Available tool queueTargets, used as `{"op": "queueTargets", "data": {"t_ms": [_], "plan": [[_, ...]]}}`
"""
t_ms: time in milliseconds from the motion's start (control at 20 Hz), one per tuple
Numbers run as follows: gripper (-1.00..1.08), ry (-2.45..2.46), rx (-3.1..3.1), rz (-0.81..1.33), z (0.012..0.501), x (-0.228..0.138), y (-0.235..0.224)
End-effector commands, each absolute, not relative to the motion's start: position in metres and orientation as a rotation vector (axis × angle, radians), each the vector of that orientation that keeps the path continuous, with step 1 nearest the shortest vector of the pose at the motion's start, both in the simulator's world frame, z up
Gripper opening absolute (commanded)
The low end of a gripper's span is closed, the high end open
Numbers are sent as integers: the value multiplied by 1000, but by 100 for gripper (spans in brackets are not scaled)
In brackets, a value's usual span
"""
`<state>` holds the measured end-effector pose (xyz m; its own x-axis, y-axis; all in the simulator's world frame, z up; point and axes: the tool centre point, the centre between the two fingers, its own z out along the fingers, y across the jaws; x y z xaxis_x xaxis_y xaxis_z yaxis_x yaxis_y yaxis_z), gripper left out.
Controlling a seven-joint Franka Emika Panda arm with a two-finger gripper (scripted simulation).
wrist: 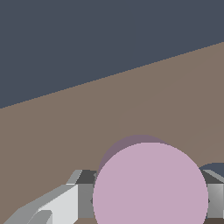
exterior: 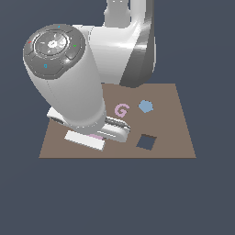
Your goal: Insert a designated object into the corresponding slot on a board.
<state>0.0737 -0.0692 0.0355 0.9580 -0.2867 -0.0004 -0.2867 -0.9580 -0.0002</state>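
Observation:
In the wrist view the pale pink round disc fills the space between my gripper's two grey fingers, which press on its sides. It hangs a little above the brown board. A dark curved patch beside the disc looks like an edge of the round slot. In the exterior view the arm hides the slot. Only a pink sliver of the disc shows under the gripper, over the board's part near the exterior view's left.
A pink letter G and a blue pentagon lie on the board's middle. A dark square hole sits toward the front, right of the gripper. The arm's large white link covers the board's left half.

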Motion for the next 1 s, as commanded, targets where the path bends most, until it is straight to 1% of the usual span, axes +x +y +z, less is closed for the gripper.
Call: {"op": "queueTargets", "data": {"t_ms": [0,450,950], "plan": [[-100,612,-3081,0,37,68,-82],[-100,1011,-2974,1,40,47,-110],[-100,1170,-2915,2,41,35,-120]]}}
